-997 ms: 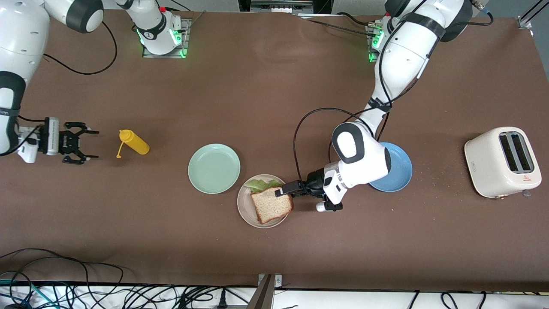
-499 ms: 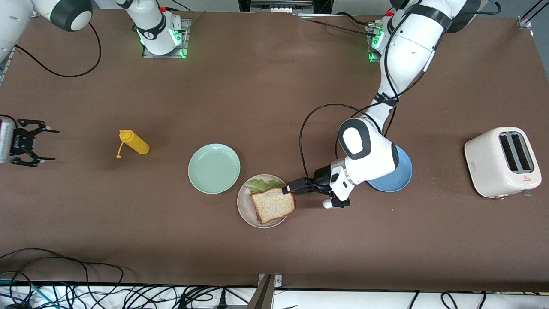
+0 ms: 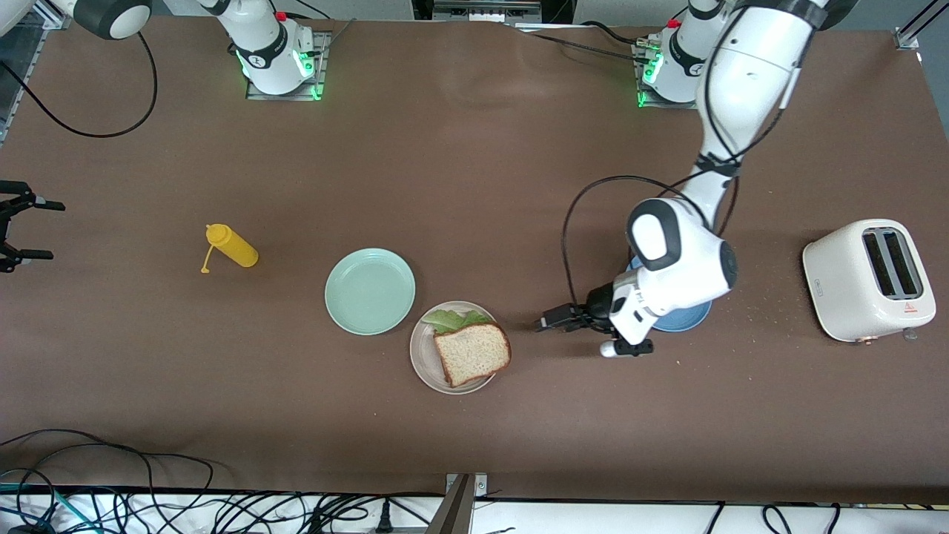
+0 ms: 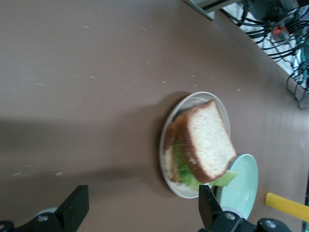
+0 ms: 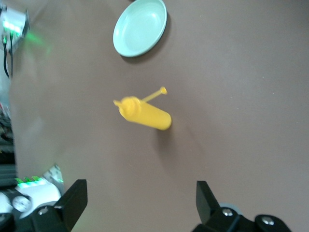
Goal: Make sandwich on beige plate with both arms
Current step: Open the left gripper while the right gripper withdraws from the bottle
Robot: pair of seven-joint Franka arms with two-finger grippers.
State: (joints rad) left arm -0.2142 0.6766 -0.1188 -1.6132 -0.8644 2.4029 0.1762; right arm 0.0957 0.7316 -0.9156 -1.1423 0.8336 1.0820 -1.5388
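Sandwich (image 3: pixel 472 353) is sitting on the beige plate (image 3: pixel 423 361) mid-bench; left gripper (image 3: pixel 552 323) is moving away from it to the right, jaws spread, while right gripper (image 3: pixel 18 227) is rising and drawing back spread at the bench edge.

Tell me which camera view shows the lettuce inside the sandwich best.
The left wrist view: it looks at the sandwich from the side, so the lettuce shows between the two slices on the beige plate. The front view shows only a green edge beside the top slice. The right wrist view shows none of it.
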